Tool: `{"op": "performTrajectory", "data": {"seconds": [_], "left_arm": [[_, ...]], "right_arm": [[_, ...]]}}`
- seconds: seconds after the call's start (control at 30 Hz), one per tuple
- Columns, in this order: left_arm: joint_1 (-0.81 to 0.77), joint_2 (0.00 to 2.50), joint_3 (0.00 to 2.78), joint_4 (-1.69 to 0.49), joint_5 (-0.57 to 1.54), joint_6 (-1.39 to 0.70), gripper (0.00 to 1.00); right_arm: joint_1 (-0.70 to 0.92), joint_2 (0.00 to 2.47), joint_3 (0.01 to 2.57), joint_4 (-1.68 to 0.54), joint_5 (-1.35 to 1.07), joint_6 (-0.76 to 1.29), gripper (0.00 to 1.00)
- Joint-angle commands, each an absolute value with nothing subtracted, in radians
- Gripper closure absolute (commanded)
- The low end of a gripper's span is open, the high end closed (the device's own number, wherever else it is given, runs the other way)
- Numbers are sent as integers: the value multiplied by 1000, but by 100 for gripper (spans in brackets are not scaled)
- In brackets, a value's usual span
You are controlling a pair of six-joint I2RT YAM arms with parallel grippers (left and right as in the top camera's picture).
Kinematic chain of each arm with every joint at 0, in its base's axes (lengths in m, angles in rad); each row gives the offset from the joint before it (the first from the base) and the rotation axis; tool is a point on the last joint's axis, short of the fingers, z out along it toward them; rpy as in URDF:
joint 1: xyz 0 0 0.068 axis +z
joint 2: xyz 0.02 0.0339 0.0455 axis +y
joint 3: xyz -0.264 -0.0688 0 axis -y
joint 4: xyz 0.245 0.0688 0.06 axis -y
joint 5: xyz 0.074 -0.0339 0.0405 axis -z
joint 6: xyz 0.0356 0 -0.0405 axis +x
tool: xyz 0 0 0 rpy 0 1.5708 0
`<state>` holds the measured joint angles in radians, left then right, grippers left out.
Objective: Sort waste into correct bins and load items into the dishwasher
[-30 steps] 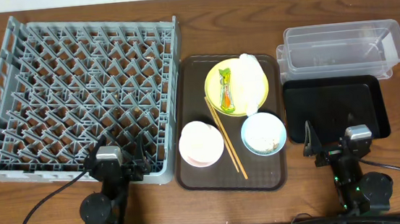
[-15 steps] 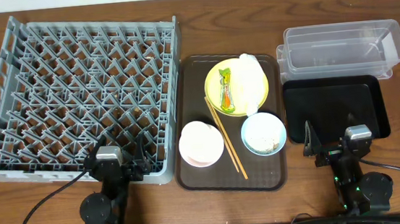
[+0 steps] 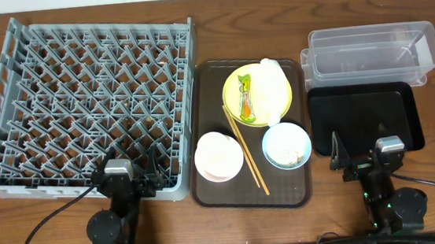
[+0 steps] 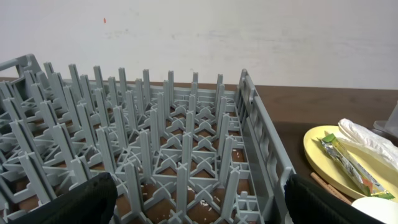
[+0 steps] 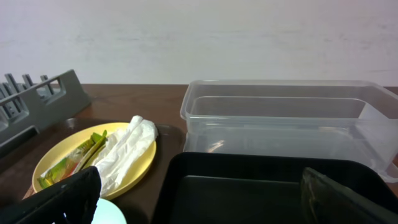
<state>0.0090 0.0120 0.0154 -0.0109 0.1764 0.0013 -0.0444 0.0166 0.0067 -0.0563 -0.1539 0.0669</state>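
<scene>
A yellow plate [image 3: 235, 95] on the brown tray [image 3: 207, 75] holds a crumpled white napkin [image 3: 273, 85] and a green-and-orange wrapper [image 3: 245, 98]. A light blue bowl [image 3: 287, 145] with crumbs and a white bowl [image 3: 218, 156] sit in front, two chopsticks [image 3: 245, 153] between them. The grey dish rack [image 3: 81, 102] stands at the left. The clear tub [image 3: 373, 54] and black tray [image 3: 367, 117] are at the right. My left gripper [image 3: 125, 180] is open at the rack's near edge [image 4: 199, 205]. My right gripper [image 3: 363, 157] is open before the black tray [image 5: 205, 199].
The rack's pegs [image 4: 155, 124] fill the left wrist view, with white crumbs on the table under its lattice. The plate [image 5: 93, 158], napkin [image 5: 127, 146] and tub [image 5: 286, 118] show in the right wrist view. Cables run along the table's front edge.
</scene>
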Motion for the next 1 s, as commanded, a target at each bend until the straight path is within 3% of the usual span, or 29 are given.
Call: {"op": "performTrajectory", "data": {"seconds": [0.0,0.63,0.97], "left_arm": [[2,4,4,-52,191,14,11],[2,29,57,-90,190,-77,11],[2,311,311,-251,189,-38,11]], "right_arm": [[-39,9,6,-60,-143,65,1],[-39,25,29,-67,-118,81,1],[-39,305,248,-70,-110,81,1]]}}
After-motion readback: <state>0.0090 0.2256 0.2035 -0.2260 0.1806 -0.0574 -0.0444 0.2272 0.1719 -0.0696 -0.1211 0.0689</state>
